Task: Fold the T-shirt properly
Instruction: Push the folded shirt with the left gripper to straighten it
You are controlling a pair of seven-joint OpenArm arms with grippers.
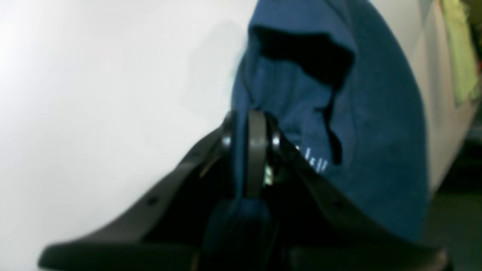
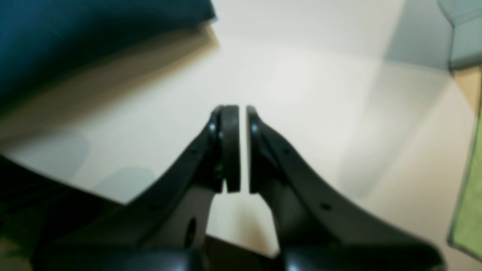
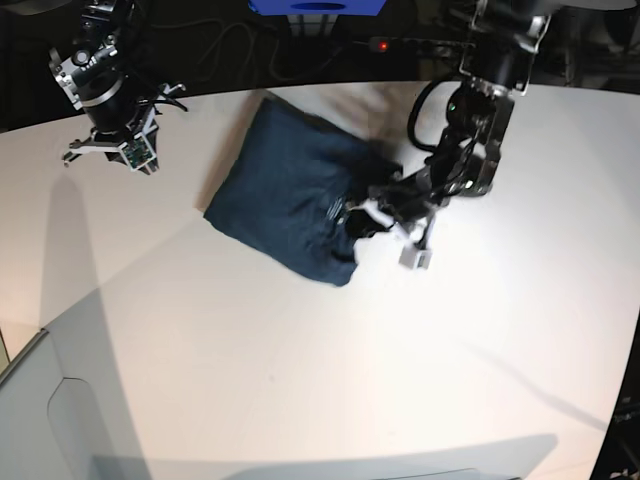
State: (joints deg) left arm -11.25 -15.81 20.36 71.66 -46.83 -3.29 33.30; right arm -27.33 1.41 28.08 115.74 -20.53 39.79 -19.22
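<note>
The dark navy T-shirt (image 3: 285,195) lies bunched in a rough folded shape on the white table, left of my left arm. My left gripper (image 3: 365,220) is at the shirt's right edge. In the left wrist view the left gripper (image 1: 252,130) is shut on a fold of the T-shirt (image 1: 369,124), next to the small white collar print (image 1: 315,160). My right gripper (image 3: 108,150) is at the far left, well away from the shirt. In the right wrist view the right gripper (image 2: 243,113) is empty above bare table, its jaws almost together with a thin gap. A blurred dark blue patch (image 2: 75,30) fills that view's top left.
A blue box (image 3: 320,6) and cables sit beyond the table's (image 3: 300,370) far edge. A light green cloth (image 2: 469,210) hangs at the right of the right wrist view and also shows in the left wrist view (image 1: 459,49). A grey panel (image 3: 40,420) stands at the front left.
</note>
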